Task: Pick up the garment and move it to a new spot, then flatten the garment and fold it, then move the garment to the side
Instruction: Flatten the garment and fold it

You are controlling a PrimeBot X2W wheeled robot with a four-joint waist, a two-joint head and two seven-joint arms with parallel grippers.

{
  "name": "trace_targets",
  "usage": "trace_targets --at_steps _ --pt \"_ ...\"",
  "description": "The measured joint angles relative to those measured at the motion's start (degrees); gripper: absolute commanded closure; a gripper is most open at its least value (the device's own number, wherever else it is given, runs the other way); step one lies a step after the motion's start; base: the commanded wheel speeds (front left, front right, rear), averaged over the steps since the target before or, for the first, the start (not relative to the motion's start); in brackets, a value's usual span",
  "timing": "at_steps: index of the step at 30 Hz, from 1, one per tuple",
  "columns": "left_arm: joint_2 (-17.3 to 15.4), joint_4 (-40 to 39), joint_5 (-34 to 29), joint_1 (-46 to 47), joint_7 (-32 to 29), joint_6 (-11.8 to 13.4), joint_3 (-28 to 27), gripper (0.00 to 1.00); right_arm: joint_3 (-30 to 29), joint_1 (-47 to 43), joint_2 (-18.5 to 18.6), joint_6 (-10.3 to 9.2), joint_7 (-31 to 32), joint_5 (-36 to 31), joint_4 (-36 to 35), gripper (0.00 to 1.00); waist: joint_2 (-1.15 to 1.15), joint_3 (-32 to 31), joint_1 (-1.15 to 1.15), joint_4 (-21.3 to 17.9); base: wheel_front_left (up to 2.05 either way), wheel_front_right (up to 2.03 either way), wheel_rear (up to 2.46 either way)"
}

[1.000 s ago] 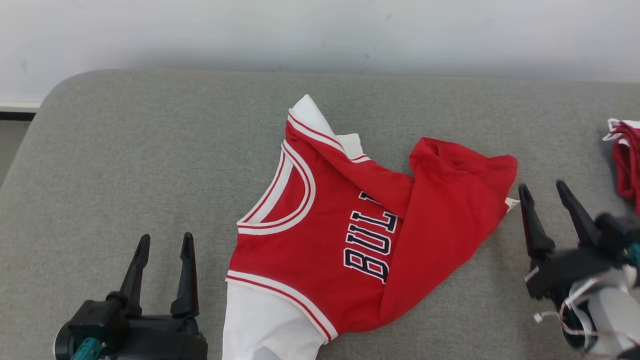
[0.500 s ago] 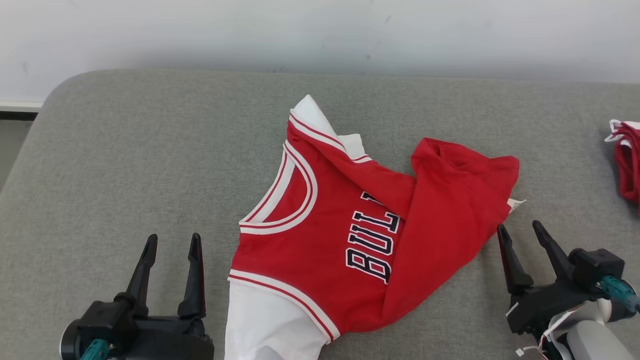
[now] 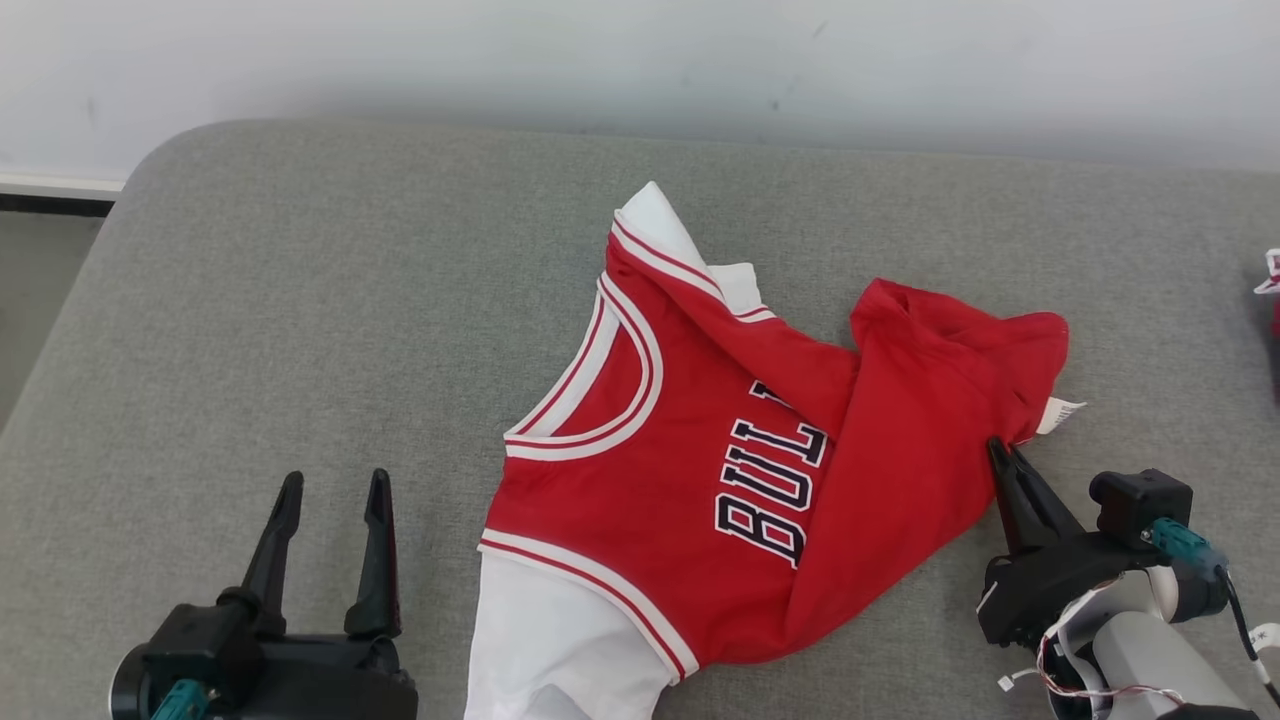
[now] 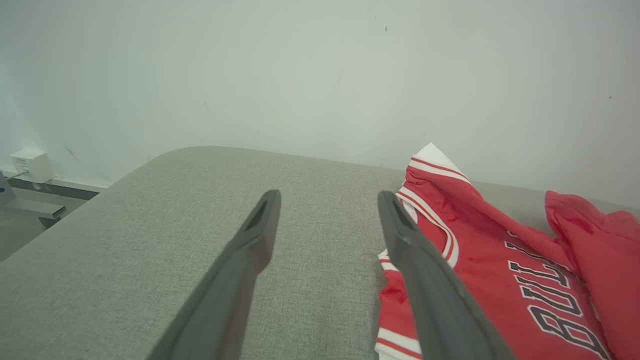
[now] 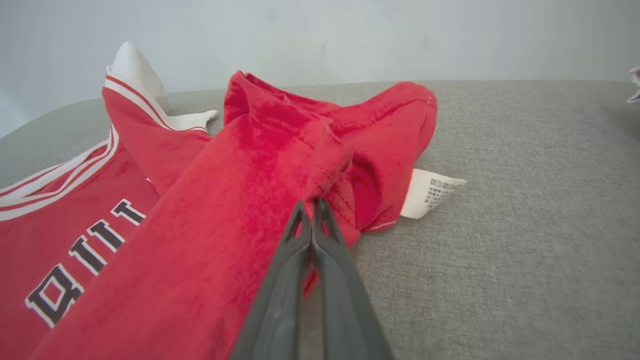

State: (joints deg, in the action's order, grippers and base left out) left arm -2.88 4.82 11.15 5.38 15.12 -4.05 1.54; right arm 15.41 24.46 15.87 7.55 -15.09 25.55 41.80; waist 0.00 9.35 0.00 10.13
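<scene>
Your left gripper (image 3: 334, 480): two long matte-black fingers (image 3: 272, 545), blade-like, tapering to narrow tips. In the left wrist view they read dark grey, each with a shallow slot (image 4: 257, 216) recessed near the tip. They seat in a chunky black housing (image 3: 215, 640) with rounded corners. Note the teal connector (image 3: 180, 697) at its lower edge.

Your right gripper (image 3: 996, 447): same dark tapered fingers and the same kind of black housing, plus a separate black block (image 3: 1140, 495) beside it. A teal plug (image 3: 1182, 545) sits on that block, with a black cable (image 3: 1243, 625) running off it. Behind it you have the pale grey forearm (image 3: 1150, 665), smooth and rounded. Thin red and white wires (image 3: 1062, 655) run across it. There is a small white tag (image 3: 1265, 635) by the cable.
</scene>
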Motion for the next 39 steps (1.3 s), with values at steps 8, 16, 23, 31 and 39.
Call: trace_targets --at_steps 8,16,23,31,39 --pt "0.0 0.08 0.12 -1.62 0.0 0.52 0.3 0.0 -1.37 -8.81 0.58 0.0 0.0 -1.55 -11.91 1.0 0.0 -1.3 0.0 -2.68 0.0 0.0 0.0" --pt "0.0 0.35 0.64 -1.79 0.0 0.44 0.34 0.0 -5.21 -17.87 0.69 0.0 2.19 -3.5 -21.8 1.0 0.0 -1.56 0.0 -5.84 0.0 0.0 0.0" --pt "0.01 0.15 0.64 -2.19 0.0 0.75 0.23 0.0 -9.59 -23.76 -1.85 0.0 5.43 -5.34 -28.21 0.0 0.0 -1.95 0.0 -7.19 0.0 0.0 0.0" --pt "0.0 0.0 0.53 -2.78 0.0 0.53 -0.3 0.0 -13.02 -24.73 -3.0 0.0 5.47 -7.58 -32.12 0.0 0.0 -3.03 0.0 -7.9 0.0 0.0 0.0" --pt "0.0 -1.02 -0.18 -4.78 0.0 0.98 -1.47 0.0 -14.35 -24.54 -3.75 0.0 3.12 -8.58 -34.74 0.0 0.0 -4.58 0.0 -8.88 0.0 0.0 0.0"
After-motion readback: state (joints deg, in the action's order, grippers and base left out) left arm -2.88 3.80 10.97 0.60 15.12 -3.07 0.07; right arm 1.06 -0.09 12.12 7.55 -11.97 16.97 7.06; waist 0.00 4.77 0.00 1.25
